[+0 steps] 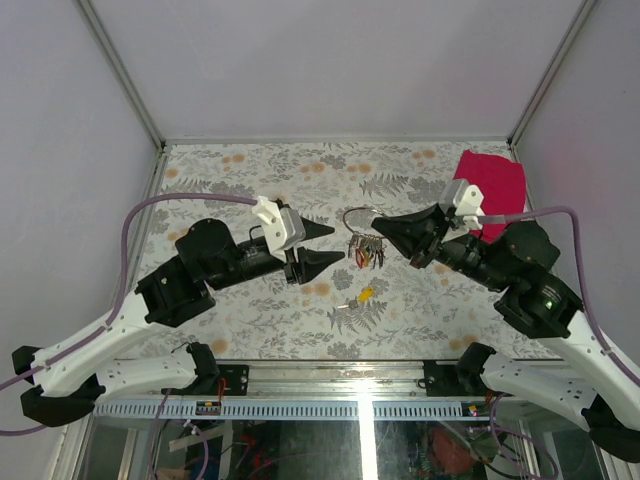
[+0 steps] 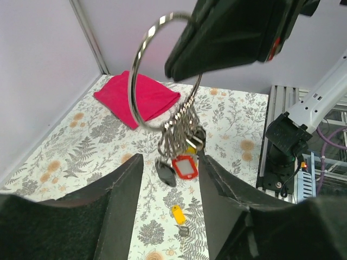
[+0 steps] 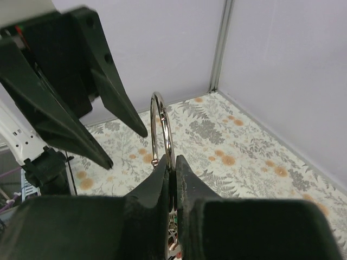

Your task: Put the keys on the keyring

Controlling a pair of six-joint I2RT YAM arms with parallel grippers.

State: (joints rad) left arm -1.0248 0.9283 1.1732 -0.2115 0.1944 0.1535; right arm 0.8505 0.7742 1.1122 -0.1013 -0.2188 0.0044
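My right gripper (image 1: 381, 226) is shut on a large silver keyring (image 1: 358, 214) and holds it above the table. In the right wrist view the keyring (image 3: 161, 124) stands upright out of the shut gripper (image 3: 173, 161). A bunch of keys (image 1: 367, 252) with coloured heads hangs from it. In the left wrist view the keyring (image 2: 134, 81) and the bunch of keys (image 2: 181, 154), with red and black heads, hang just beyond my open, empty left gripper (image 2: 171, 158). The left gripper (image 1: 322, 247) is left of the bunch. A loose yellow-headed key (image 1: 365, 294) lies on the table, and it also shows in the left wrist view (image 2: 178, 214).
A red cloth (image 1: 491, 184) lies at the back right corner; it also shows in the left wrist view (image 2: 138, 98). Grey walls close the table (image 1: 250, 170) on three sides. A metal rail (image 1: 340, 372) runs along the near edge.
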